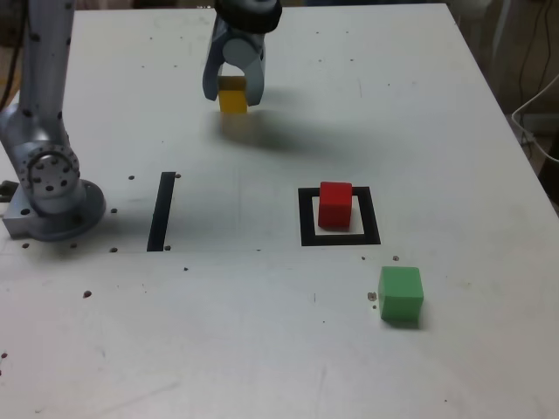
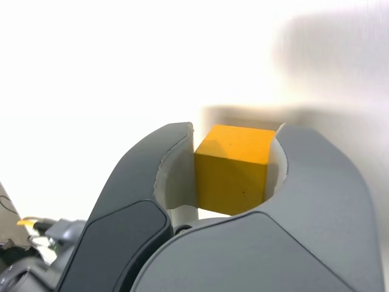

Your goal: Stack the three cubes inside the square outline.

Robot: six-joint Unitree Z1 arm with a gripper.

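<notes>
My gripper (image 1: pixel 233 90) clamps the yellow cube (image 1: pixel 233 98) near the tabletop's (image 1: pixel 454 131) far edge. The red cube (image 1: pixel 335 204) sits inside the square outline (image 1: pixel 306 218); yellow and the green cube (image 1: pixel 401 294) remain unstacked.

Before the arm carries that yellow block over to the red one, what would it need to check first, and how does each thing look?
1. Grip on the yellow cube: the gripper is shut on it, jaws on opposite faces. Ok.
2. Cube clear of the table: it seems lifted, with its shadow apart from it, but cannot tell for sure.
3. Red cube inside the square outline: ok.
4. Red cube's top bare, ready to take another: ok.
5. Green cube out of the way: it sits outside the outline, nearer the camera. Ok.
6. Path to the outline free of things: ok.
</notes>
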